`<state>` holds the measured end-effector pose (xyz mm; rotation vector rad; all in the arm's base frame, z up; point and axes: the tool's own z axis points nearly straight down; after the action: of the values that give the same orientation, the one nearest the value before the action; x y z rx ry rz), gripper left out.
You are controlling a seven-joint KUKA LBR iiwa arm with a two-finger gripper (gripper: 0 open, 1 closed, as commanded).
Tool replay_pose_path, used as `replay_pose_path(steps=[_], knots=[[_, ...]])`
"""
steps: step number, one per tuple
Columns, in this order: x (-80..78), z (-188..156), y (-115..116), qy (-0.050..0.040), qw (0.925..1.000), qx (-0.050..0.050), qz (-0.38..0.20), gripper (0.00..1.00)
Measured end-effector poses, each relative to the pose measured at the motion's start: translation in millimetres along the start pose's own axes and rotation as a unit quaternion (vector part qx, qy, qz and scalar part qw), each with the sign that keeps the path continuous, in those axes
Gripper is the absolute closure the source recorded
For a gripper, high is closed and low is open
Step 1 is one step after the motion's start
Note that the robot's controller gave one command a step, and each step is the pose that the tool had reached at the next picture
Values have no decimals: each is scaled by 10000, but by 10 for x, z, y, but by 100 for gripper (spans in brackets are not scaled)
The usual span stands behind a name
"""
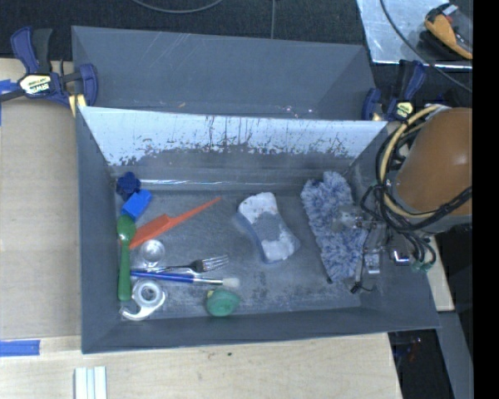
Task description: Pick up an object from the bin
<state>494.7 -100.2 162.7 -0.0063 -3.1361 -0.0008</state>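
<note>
My gripper (364, 260) is low at the right end of the bin, against the right edge of a blue-grey fuzzy cloth (331, 221) that lies along the bin floor there. The gripper's dark body and cables overlap the cloth's lower right part. A crumpled white and grey bag-like thing (266, 225) lies to the left of the cloth, apart from the gripper.
At the left end lie a blue block (136, 202), an orange flat tool (171, 219), a green stick (124, 266), a metal fork (193, 266), a blue pen (173, 278) and a metal ring piece (146, 298). A green round thing (222, 303) sits near the front wall.
</note>
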Motion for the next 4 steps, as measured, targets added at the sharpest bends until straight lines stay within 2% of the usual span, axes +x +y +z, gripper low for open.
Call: replay_pose_path(steps=[1, 2, 3, 4], knots=[[-18, -46, 6, -43, 10000, 6, -23, 0], [-534, 939, -410, -51, 9921, 10, -1253, 0], [-462, 909, -230, -67, 9801, -57, 1985, 0], [-274, 913, -229, -73, 9804, 25, -1969, 0]])
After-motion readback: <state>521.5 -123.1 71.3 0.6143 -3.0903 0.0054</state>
